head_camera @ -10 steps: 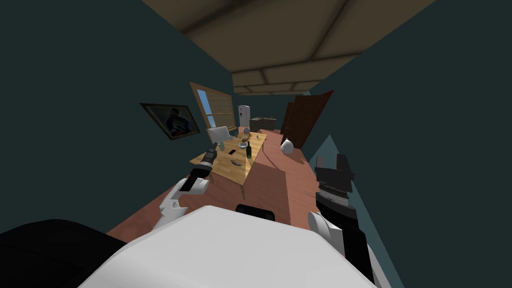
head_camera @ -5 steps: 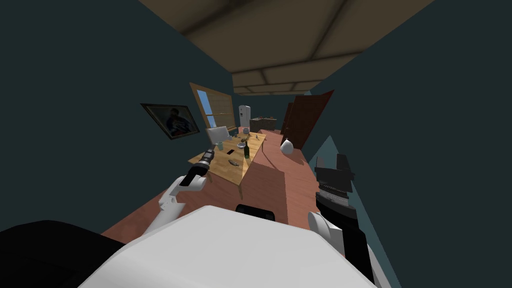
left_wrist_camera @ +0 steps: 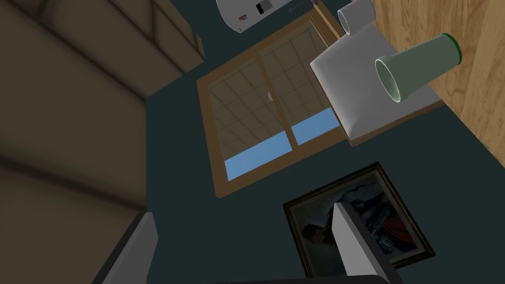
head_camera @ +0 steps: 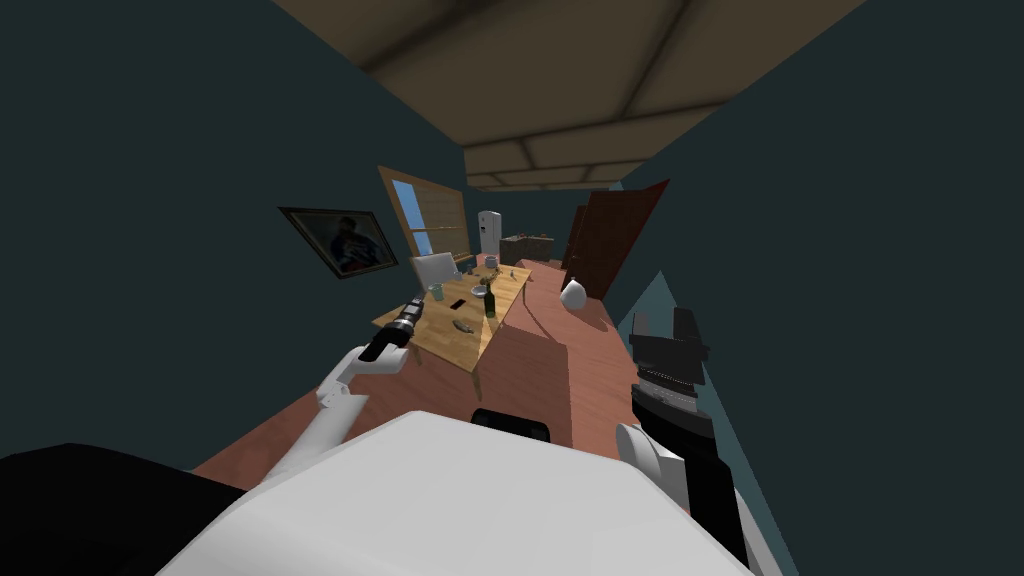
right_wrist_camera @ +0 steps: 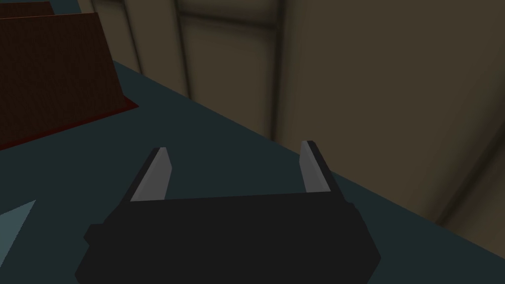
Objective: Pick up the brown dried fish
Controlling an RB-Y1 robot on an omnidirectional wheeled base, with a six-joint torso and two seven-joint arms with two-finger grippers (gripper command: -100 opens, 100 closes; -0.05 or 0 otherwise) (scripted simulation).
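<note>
Dark teal walls closed in a narrow room with a reddish floor. Leftmost hung a dark-framed picture [head_camera: 338, 240], then a wood-framed window [head_camera: 428, 215]. The left gripper [head_camera: 416, 302] hovered over the near left corner of the pale, grained wooden table [head_camera: 445, 348]. Its two flat grey fingers [left_wrist_camera: 351, 241] were spread wide and empty, probably readied for the approach. The brown dried fish [head_camera: 464, 326], small, slim and matte, lay flat toward the table's near end, apart from that gripper and near an upright dark green bottle [head_camera: 490, 302]. Further right, the right gripper [right_wrist_camera: 232, 160] sat raised by the wall, likely kept clear, blades parted, holding nothing.
</note>
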